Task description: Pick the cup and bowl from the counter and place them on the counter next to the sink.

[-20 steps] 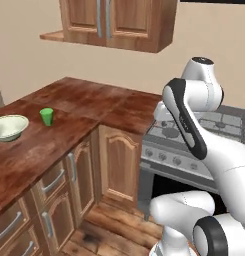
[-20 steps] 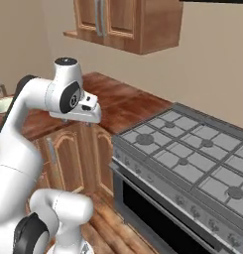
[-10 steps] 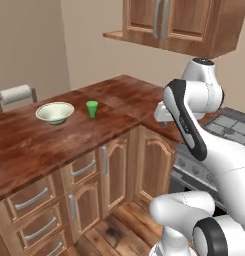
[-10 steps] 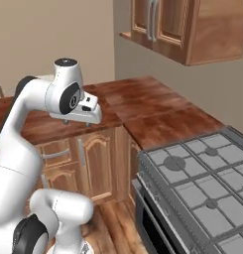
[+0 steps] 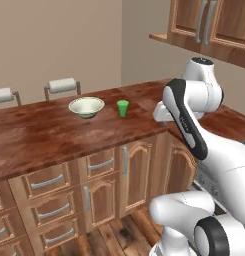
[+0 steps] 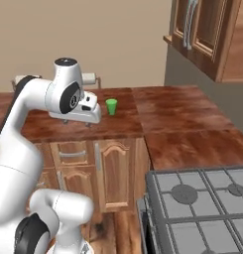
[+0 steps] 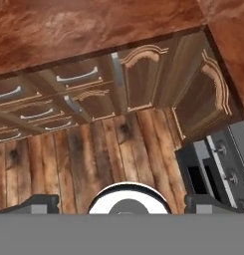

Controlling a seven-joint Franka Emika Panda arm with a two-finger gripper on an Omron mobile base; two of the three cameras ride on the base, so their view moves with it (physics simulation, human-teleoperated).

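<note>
The small green cup [image 5: 123,108] stands upright on the reddish-brown counter [image 5: 39,135], just right of the wide cream bowl [image 5: 86,106]. In the right base view the cup [image 6: 111,106] sits beyond my hand, and my arm covers the bowl's place. My gripper [image 6: 78,122] hangs in the air over the floor, short of the counter's front edge, nearer than the cup and apart from it. In the hand view its fingertips [image 7: 44,203] stand wide apart at the bottom with nothing between them, so the gripper [image 7: 125,203] is open. The sink is out of view.
Two chairs with white backrests stand behind the counter. Wall cabinets [image 5: 214,25] hang at the upper right. A grey gas stove [image 6: 202,208] lies to the right of the counter corner. Below my hand are cabinet doors and drawers [image 7: 93,94] and a wooden floor [image 7: 93,154].
The base has moved, so the whole scene has slid across both base views; the cup and bowl now sit nearer the picture's middle. The arm's pose looks unchanged.
</note>
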